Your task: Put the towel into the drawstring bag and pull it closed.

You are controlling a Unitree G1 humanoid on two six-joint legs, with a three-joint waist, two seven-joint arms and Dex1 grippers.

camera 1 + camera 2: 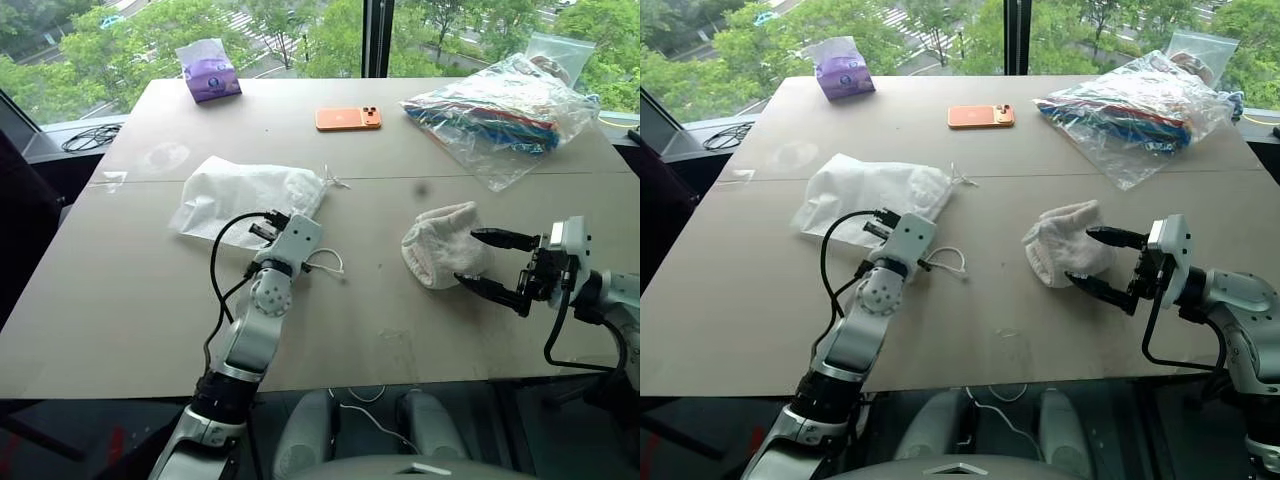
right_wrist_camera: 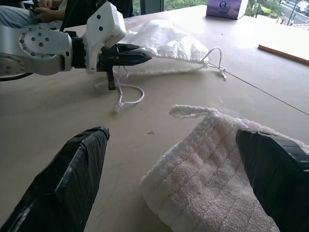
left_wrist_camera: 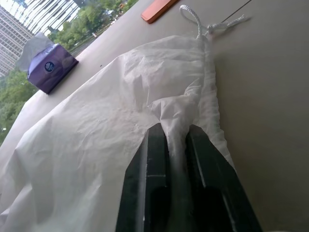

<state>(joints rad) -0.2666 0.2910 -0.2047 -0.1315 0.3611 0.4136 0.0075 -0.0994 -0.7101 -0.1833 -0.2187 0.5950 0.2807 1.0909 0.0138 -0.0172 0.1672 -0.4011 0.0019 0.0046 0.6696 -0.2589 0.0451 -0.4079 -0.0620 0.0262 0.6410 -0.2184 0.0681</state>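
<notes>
The left hand (image 3: 176,140) was clamped on a fold of the thin white semi-sheer drawstring bag (image 1: 240,195); it might pinch both layers, sealing the mouth. The right hand (image 1: 485,262), fingers apart, straddled the off-white fluffy towel (image 1: 440,245) at the bag's 3 o'clock on the table (image 1: 120,300).

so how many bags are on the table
2: the white drawstring bag near the left end effector, and a clear plastic bag of colourful items at the far right.
</notes>
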